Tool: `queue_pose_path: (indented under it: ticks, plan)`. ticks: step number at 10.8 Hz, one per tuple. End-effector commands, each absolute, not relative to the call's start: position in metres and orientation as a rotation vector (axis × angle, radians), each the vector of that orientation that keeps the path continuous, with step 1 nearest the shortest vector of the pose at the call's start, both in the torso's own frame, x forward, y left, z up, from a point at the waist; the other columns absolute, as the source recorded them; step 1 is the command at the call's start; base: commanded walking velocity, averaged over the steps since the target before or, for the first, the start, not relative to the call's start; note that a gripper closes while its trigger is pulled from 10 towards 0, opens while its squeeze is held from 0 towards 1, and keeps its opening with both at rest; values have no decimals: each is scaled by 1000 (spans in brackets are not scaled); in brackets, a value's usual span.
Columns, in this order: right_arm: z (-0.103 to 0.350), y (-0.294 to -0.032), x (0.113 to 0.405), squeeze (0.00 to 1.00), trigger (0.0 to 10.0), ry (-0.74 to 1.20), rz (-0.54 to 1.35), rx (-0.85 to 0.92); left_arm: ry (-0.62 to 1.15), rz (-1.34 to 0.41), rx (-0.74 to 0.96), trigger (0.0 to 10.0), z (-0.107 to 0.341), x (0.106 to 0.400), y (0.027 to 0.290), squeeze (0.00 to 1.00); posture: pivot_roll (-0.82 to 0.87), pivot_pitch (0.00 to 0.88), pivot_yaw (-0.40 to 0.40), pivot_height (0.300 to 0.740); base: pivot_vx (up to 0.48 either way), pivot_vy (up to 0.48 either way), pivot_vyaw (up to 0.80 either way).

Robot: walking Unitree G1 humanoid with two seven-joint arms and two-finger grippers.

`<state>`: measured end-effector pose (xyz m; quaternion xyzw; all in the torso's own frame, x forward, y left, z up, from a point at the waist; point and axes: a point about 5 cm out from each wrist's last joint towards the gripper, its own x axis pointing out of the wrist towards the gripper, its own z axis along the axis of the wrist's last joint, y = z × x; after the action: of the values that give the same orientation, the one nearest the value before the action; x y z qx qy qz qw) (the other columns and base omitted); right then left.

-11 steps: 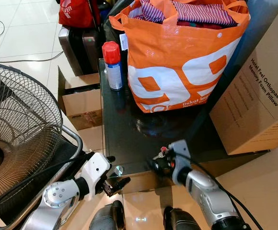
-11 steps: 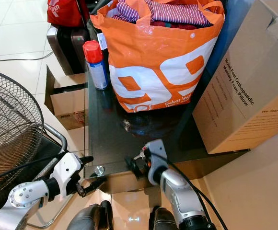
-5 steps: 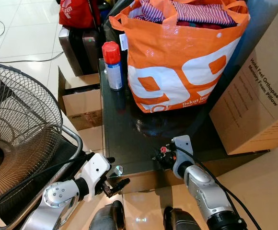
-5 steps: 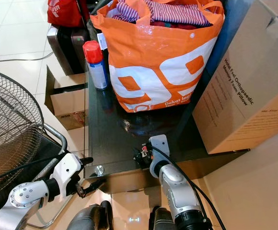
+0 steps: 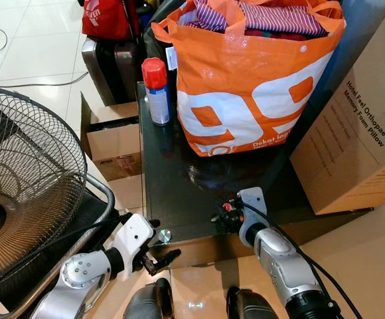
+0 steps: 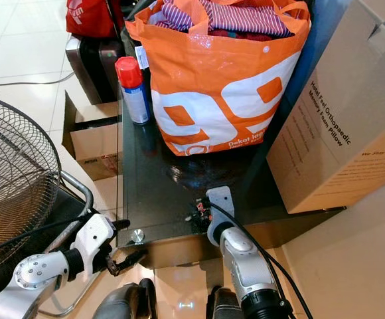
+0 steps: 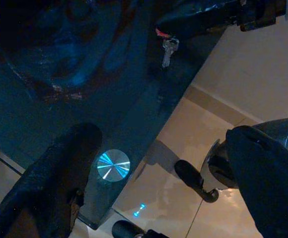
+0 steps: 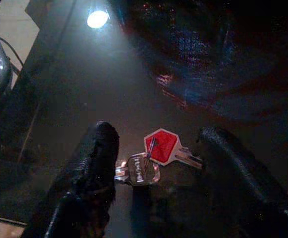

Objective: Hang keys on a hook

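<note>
Keys point(image 8: 154, 153) (one red-headed) lie flat on the dark glass table point(image 5: 172, 179), at 6 o'clock from the orange bag point(image 5: 245, 80); right gripper point(image 8: 154, 163) straddles them, fingers spread, poised to pinch. Left gripper point(image 5: 160, 246) idles, spread.

I look down on a dark glass table point(image 5: 179, 193) that mirrors the things standing on it. At its far end stands an orange shopping bag point(image 5: 245, 86) stuffed with striped clothes, with a red-capped spray can point(image 5: 156, 91) just beside it. A big cardboard box point(image 5: 358, 133) leans at my right, a wire fan point(image 5: 26, 186) at my left. Pale glossy tiles point(image 5: 26, 46) cover the floor, with small cartons point(image 5: 116, 149) and luggage point(image 5: 109, 66) beyond.
</note>
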<state>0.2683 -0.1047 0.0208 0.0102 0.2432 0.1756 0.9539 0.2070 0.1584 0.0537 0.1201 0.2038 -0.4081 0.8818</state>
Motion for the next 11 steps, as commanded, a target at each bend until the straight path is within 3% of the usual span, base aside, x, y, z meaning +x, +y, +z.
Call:
queue_pose_path:
  ticks: [1,11]
  plan:
    - [16,-104,265,0,0,513,363,2,438,-857,255,10000,52,203,159,0,-66,196,43,740,0,0,0]
    - [0,-103,264,0,0,601,328,3,438,-863,261,10000,49,205,159,0,-60,191,43,740,0,0,0]
